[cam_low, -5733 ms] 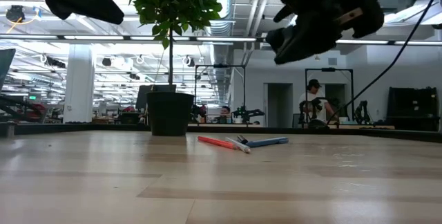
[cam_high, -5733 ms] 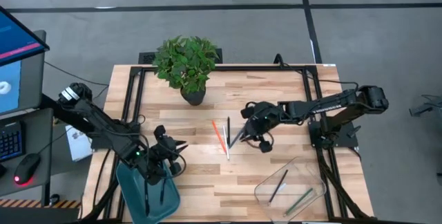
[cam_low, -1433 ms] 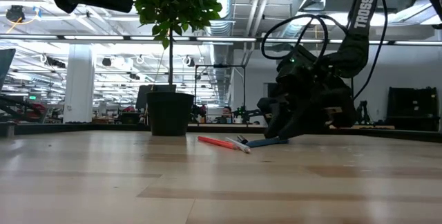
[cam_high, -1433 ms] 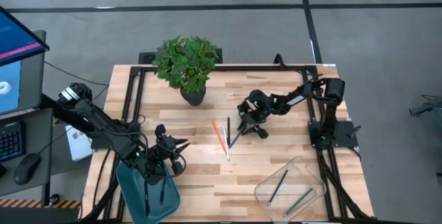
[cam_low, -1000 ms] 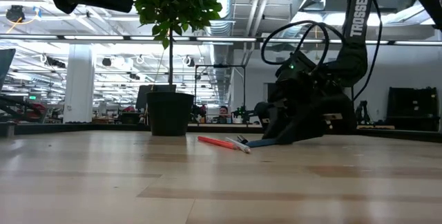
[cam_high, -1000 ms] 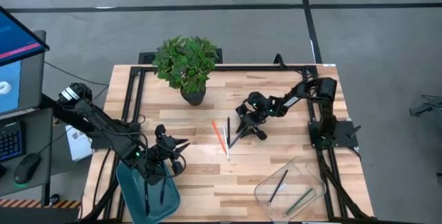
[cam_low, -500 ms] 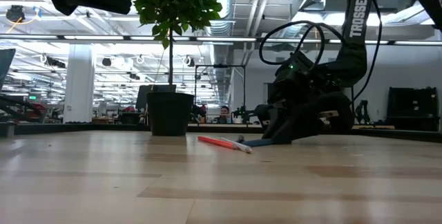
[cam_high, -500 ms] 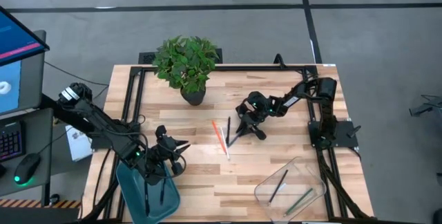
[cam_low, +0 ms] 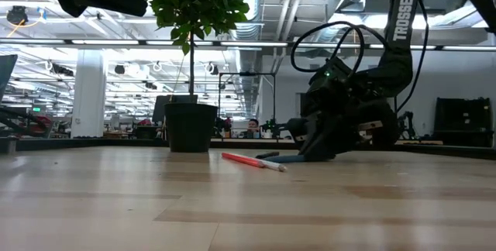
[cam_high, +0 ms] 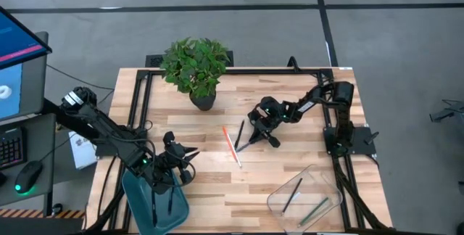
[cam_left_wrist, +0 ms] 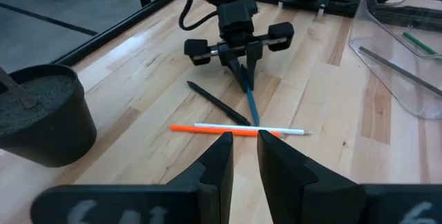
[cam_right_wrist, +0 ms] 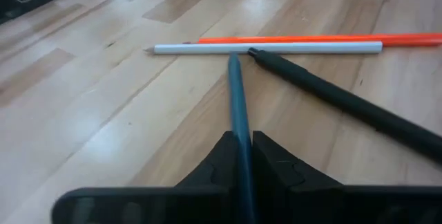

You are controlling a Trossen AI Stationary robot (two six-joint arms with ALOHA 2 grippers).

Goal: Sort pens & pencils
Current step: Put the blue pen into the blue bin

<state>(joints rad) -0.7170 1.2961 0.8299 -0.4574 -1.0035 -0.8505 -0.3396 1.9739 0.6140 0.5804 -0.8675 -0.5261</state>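
Near the table's middle, in the high view, lie an orange-red pen (cam_high: 228,137), a white pencil (cam_high: 236,154) and a black pen (cam_high: 239,131). A blue pen (cam_high: 246,145) points at them. My right gripper (cam_high: 254,135) is down at the table, shut on the blue pen (cam_right_wrist: 236,92). The white pencil (cam_right_wrist: 266,48) and orange-red pen (cam_right_wrist: 324,39) lie side by side just past that pen's tip. The black pen (cam_right_wrist: 331,99) rests flat beside it. My left gripper (cam_high: 181,164) hovers open over a teal bin (cam_high: 138,191). My right gripper pinches the blue pen between its two fingers (cam_right_wrist: 222,151) at its rear end (cam_right_wrist: 239,131). The fingers slant down from the table's right side and lie along the pen. Its front end (cam_right_wrist: 233,61) lies on the table by the white pencil.
A potted plant (cam_high: 196,68) stands at the far side. A clear tray (cam_high: 319,184) near the right front corner holds a dark pen (cam_high: 292,194) and an olive one (cam_high: 313,209). The teal bin holds black pens (cam_high: 154,207). Bare wood lies between bin and tray.
My right gripper has come down and a little sideways to the blue pen. The black pen has turned a little on the table, its near end swinging toward the left, so it now lies slanted instead of straight.
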